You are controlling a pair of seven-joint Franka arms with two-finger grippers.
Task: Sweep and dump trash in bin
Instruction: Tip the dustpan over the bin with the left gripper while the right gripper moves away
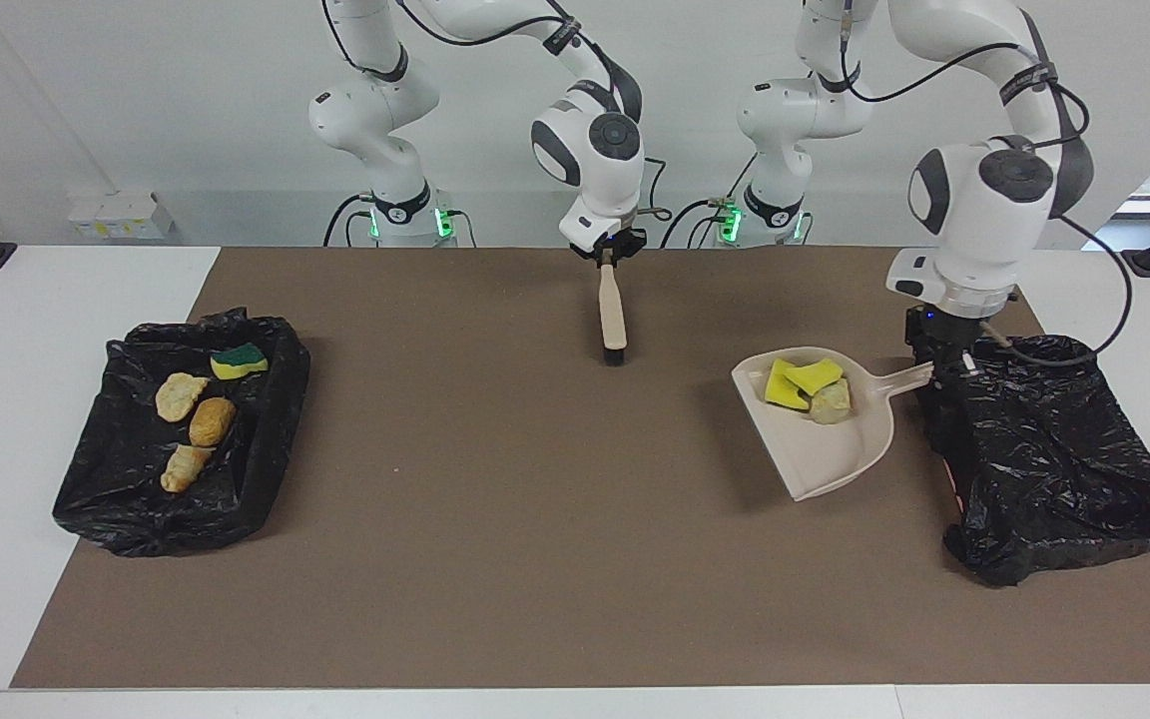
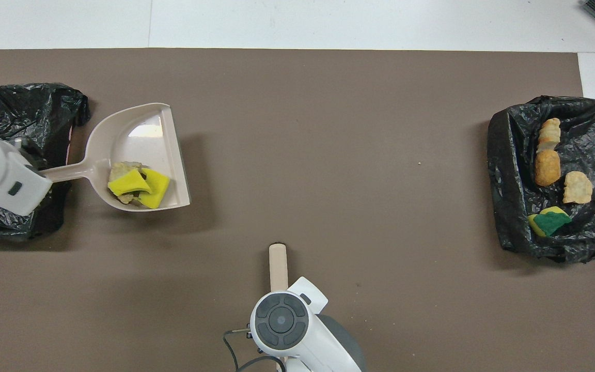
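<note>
L gripper (image 1: pixel 946 371) is clamped on the handle end of the dustpan (image 1: pixel 835 449), which is held up at approx 9 o'clock over the brown mat (image 1: pixel 535 519) in the overhead view. The handle points to 8 o'clock and the open lip faces 3. Three scraps (image 1: pixel 803 384), two yellow sponge bits and a pale chunk, lie bunched in the body of the pan. The bin (image 1: pixel 1064 459), black-bagged, is just beside the pan at the L arm's end of the table, under the L hand. R gripper (image 1: pixel 611 258) is closed on the brush (image 1: pixel 613 315) at 6 o'clock overhead, brush nearly flat w/ bristles at the mat. That arm is putting the brush down. A second bin (image 1: pixel 116 469) at 3 o'clock overhead holds four scraps (image 1: pixel 198 419), one green-faced sponge and three bread-like chunks. Step in hand, prob.: dump the pan load. To do it well, lift w/ the lip kept a bit high so nothing slides out. Carry the pan body, not just the handle, over the bag's middle, since the lip faces away from the bin now. Then roll the wrist slowly, lip down. The sponge bits are light and may bounce, so tip low over the bag. The bag looks slumped, so aim for its open centre. Keep the R arm clear.
</note>
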